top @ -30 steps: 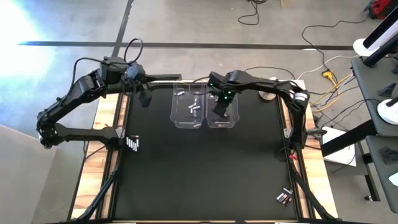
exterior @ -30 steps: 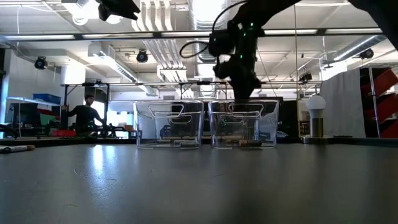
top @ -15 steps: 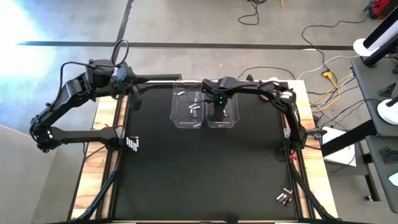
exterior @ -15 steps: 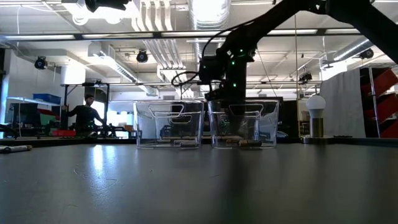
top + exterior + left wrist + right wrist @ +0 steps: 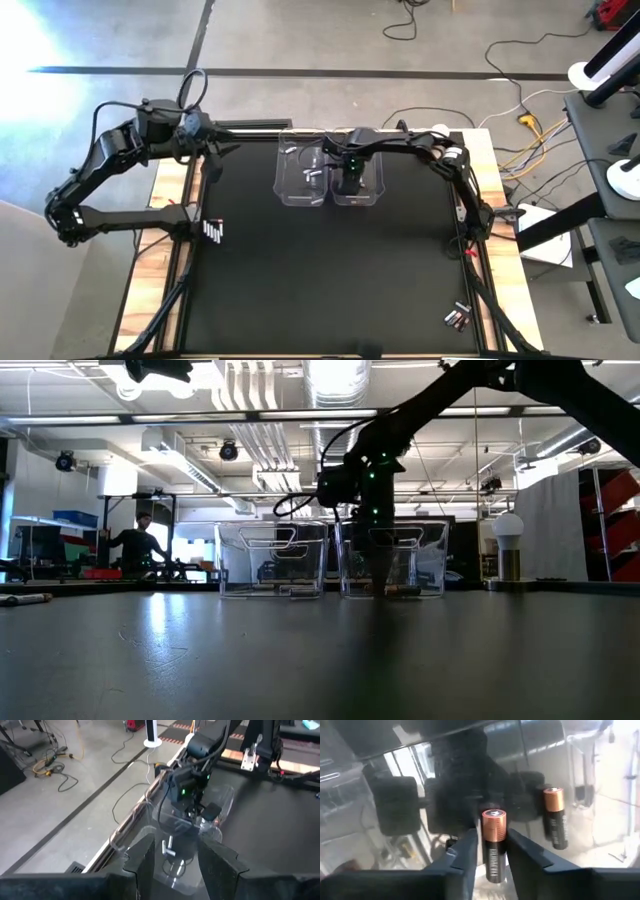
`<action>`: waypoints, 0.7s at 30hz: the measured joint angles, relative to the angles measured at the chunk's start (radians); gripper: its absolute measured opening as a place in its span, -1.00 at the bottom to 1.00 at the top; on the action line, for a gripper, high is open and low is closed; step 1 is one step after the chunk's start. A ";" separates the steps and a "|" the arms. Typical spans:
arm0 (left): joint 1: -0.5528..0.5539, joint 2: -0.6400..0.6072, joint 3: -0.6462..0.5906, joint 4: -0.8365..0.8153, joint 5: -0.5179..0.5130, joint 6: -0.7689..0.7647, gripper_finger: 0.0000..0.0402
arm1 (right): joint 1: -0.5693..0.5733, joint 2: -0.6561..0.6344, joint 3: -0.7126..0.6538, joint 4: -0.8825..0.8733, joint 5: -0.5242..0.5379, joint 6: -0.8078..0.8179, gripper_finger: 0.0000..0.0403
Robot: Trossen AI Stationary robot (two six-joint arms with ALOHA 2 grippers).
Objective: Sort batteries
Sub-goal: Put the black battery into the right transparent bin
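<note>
Black bench (image 5: 330,280): your right end effector (image 5: 492,851) sits inside the right clear bin (image 5: 372,178), fingers clamped on a copper-topped battery (image 5: 492,842). Your left end effector (image 5: 172,862) hovers apart, empty, near the far-left edge.

A grey concrete floor (image 5: 300,30) is seen around the counter, crossed by a dark line (image 5: 300,71) at twelve o'clock. Loose cables (image 5: 405,22) are strewn over the floor at one o'clock, and a bright patch of light (image 5: 25,35) is cast at ten o'clock. In the low view, a ceiling hung with white ducts (image 5: 262,405) and pipes is shown, lit by bright lamps. A person (image 5: 135,545) is seen far off at nine o'clock beside dark shelving (image 5: 140,510). A white globe lamp (image 5: 510,530) is stood at three o'clock.
</note>
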State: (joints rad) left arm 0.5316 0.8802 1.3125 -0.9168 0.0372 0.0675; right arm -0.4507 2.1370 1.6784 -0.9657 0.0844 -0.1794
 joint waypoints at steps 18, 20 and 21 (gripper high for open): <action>0.000 -0.109 0.000 0.221 0.187 0.015 -0.36 | 0.293 -0.591 -0.046 -0.103 0.060 0.144 -0.06; 0.000 -0.111 0.000 0.272 0.269 0.012 -0.36 | 0.398 -0.651 -0.096 -0.103 0.117 0.232 -0.09; 0.000 -0.110 0.000 0.298 0.302 0.009 -0.36 | 0.453 -0.677 -0.130 -0.103 0.144 0.283 -0.11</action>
State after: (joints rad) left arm 0.5312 0.7706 1.3121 -0.6191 0.3396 0.0766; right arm 0.0021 1.4600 1.5486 -1.0691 0.2282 0.1033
